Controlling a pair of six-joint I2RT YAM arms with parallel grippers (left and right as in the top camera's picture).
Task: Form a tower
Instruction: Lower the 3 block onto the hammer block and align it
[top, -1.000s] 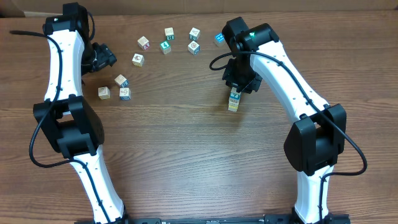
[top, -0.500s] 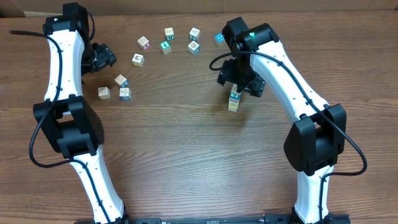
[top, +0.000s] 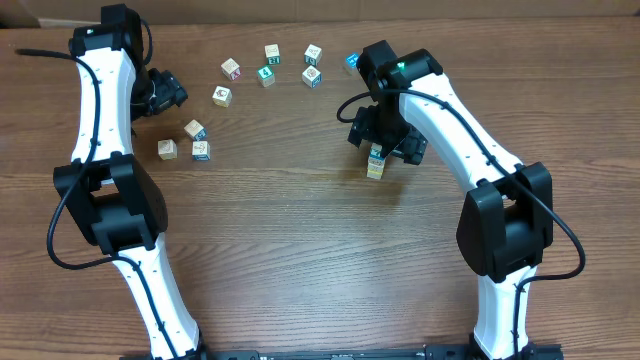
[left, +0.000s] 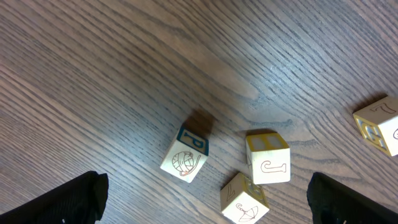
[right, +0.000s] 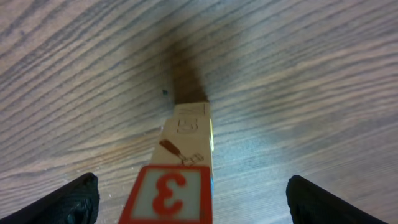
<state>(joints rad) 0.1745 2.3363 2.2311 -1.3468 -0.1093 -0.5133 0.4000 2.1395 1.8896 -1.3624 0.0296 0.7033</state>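
The tower (top: 375, 162) is a slim column of small picture cubes standing on the table right of centre. Seen from the right wrist view, the tower (right: 186, 143) has a red "3" face on top, and lower cubes show beneath it. My right gripper (top: 385, 141) hangs over the column, open, with one finger on each side and clear of the cubes; the right gripper (right: 196, 198) has wide gaps to both fingers (right: 74, 200). My left gripper (top: 166, 92) is at the far left, open over loose cubes; in its own view the left gripper (left: 208, 202) holds nothing.
Several loose picture cubes lie at the back, among them one (top: 231, 68), another (top: 311, 76) and a blue one (top: 352, 62). Three more lie near my left gripper: a ball cube (left: 185, 154), a bone cube (left: 268, 158) and an umbrella cube (left: 244, 199).
My right gripper has opened and let go of the tower's top cube, which stays on the column. The right arm shifted slightly. The left arm has not moved.
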